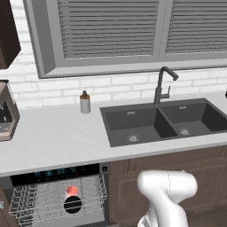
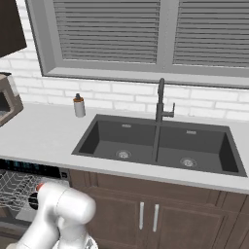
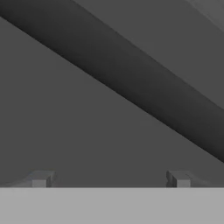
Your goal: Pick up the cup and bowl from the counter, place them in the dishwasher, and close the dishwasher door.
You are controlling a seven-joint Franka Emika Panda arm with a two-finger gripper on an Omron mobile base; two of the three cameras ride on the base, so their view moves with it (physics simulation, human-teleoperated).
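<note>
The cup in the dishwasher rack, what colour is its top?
Red. The cup shows it best in the left base view, just behind the black bowl.

I am seeing both base views evenly and softly lit, with no glare and no hard shadows; the counter (image 1: 53,137) is looking bright, the sink (image 1: 155,122) dark. Edges are looking slightly blurred and blocky. My hand view is showing dim, smooth grey with one darker diagonal band.

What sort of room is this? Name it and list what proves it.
A simulated home kitchen: a double sink with faucet set in the counter, and an open dishwasher below.
</note>
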